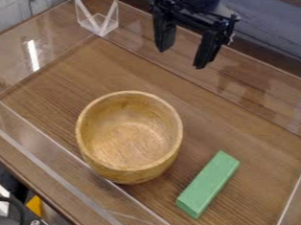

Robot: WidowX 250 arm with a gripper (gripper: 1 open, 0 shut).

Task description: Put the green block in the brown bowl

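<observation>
A bright green block point(209, 184) lies flat on the wooden table near the front right, its long side running diagonally. Just to its left stands the round brown bowl point(130, 135), light wood with thick walls, nothing inside it. My gripper point(184, 47) hangs above the table at the back centre, well away from both, with its black fingers point(162, 36) spread open and nothing between them.
Low clear acrylic walls point(59, 179) fence the table on the front, left and right sides. A small clear plastic stand point(98, 17) sits at the back left corner. Bare wooden table point(243, 110) lies between the gripper and the block.
</observation>
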